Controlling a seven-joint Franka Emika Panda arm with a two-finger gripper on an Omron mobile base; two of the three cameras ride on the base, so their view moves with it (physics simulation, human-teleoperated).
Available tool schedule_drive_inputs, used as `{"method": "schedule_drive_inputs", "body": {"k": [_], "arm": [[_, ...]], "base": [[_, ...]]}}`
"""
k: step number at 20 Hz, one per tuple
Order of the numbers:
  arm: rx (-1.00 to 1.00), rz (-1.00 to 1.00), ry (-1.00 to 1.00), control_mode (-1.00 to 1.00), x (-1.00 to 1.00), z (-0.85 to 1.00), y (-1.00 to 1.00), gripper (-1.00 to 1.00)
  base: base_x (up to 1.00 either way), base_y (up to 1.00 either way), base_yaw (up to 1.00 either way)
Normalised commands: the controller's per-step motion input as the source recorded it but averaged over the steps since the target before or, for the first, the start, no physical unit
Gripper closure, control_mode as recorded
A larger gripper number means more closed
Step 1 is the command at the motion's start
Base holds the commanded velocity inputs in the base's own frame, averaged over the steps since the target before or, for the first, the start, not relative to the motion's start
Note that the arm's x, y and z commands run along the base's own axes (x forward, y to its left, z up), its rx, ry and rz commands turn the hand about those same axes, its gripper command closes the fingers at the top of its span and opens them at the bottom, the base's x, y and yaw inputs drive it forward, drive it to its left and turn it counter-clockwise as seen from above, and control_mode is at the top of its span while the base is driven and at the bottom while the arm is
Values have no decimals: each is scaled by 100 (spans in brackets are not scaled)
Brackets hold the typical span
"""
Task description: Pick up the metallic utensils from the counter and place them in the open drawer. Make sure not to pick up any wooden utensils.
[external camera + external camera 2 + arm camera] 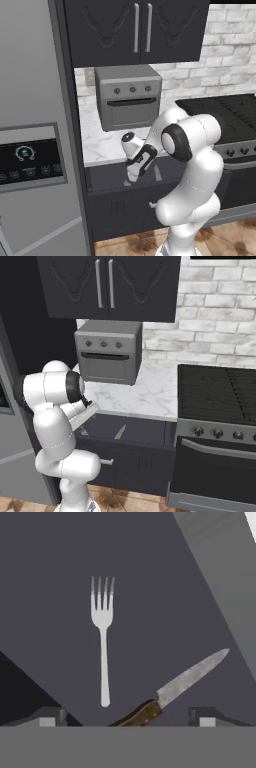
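Observation:
The silver fork (102,642) lies flat on the dark floor of the open drawer (50,587), tines pointing away from the hand. Beside it the knife (192,677) rests at a slant, its silver blade reaching up and right and its brown handle ending between my fingers. My gripper (129,716) is open, the two fingertips (50,714) far apart on either side of the handle and not touching it. In the left base view the gripper (131,175) points down over the pulled-out drawer (107,180).
A grey toaster oven (128,97) stands on the marble worktop (102,142) behind the drawer. A tall fridge (30,150) is close on the left, and a black stove (217,391) is on the right. Dark wall cabinets (107,286) hang above.

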Motion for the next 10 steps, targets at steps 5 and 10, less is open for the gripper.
{"method": "schedule_drive_inputs", "body": {"k": [5,10], "arm": [[0,0,1,-100,-4,77,-14,-100],[2,-1,6,-100,-20,100,-34,-100]], "base": [[0,0,0],[0,0,0]]}}
